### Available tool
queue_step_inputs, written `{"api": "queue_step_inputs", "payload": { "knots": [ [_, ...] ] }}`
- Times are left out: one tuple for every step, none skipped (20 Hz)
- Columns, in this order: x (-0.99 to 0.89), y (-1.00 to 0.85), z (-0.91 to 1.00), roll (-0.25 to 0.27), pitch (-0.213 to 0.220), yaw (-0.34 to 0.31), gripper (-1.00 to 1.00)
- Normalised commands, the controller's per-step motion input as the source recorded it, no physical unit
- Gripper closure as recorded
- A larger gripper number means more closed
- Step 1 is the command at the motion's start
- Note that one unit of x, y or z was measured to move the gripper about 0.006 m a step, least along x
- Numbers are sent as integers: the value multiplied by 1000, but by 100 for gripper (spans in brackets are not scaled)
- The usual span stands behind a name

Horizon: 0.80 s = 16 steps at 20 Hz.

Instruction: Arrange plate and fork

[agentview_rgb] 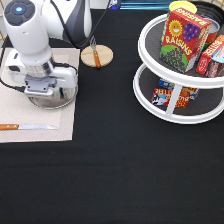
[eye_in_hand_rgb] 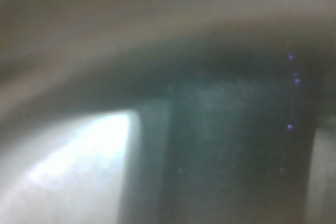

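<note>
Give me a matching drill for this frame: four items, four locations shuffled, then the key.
Items:
1. plate
2. fork
3. knife
4. raisins box

Places:
A. top tier of the white two-tier stand
B. on the small wooden disc
C. on the placemat, directly under the hand
D. near the placemat's edge toward the exterior view's bottom

Pairs: 1-C, 2-B, 3-D, 4-A
</note>
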Motion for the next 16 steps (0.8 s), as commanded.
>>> {"api": "queue_step_inputs", "payload": {
  "knots": [
    [63, -920, 0, 92, 27, 0, -100],
    [74, -909, 0, 75, 29, 0, -100],
    [74, -894, 0, 66, 24, 0, -100],
    [77, -891, 0, 58, 19, 0, -100],
    [91, -871, 0, 44, 17, 0, -100],
    [94, -851, 0, 38, 14, 0, -100],
    [97, -849, 0, 45, 11, 0, -100],
    [106, -854, 0, 51, 11, 0, -100],
    [140, -857, 0, 69, 14, 0, -100],
    [174, -854, 0, 83, 18, 0, -100],
    [191, -854, 0, 90, 17, 0, -100],
    [197, -840, 0, 92, 15, 0, -100],
    [197, -817, 0, 92, 10, 0, -100],
    [200, -814, 0, 94, 9, 0, -100],
    [157, -709, 0, 86, 0, 0, -100],
    [106, -563, 0, 64, 0, 0, -100]
  ]
}}
